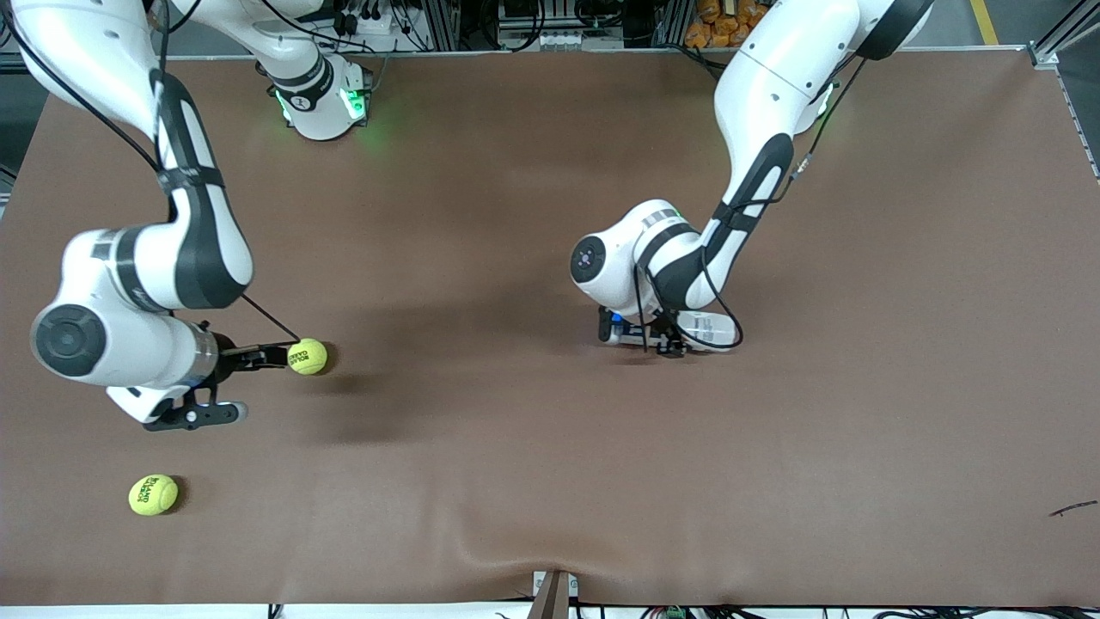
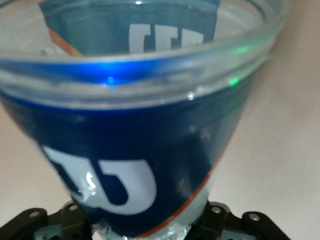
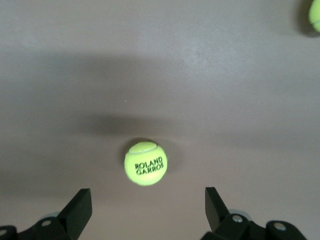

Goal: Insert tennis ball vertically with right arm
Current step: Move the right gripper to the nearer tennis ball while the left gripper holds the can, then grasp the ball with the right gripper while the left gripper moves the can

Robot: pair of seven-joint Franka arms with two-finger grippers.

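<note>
table (image 1: 550,481): brown mat, creased at near edge; cables and racks along far edge
ball A (image 1: 308,356): yellow-green, "ROLAND GARROS" print, on mat toward right arm's end
ball B (image 1: 153,494): same print, nearer camera than ball A
right gripper (image 3: 145,210): over ball A, fingers spread, nothing held
left gripper (image 1: 666,337): low at mid-table, clamped on clear can (image 2: 135,125), blue label, white logo
</note>
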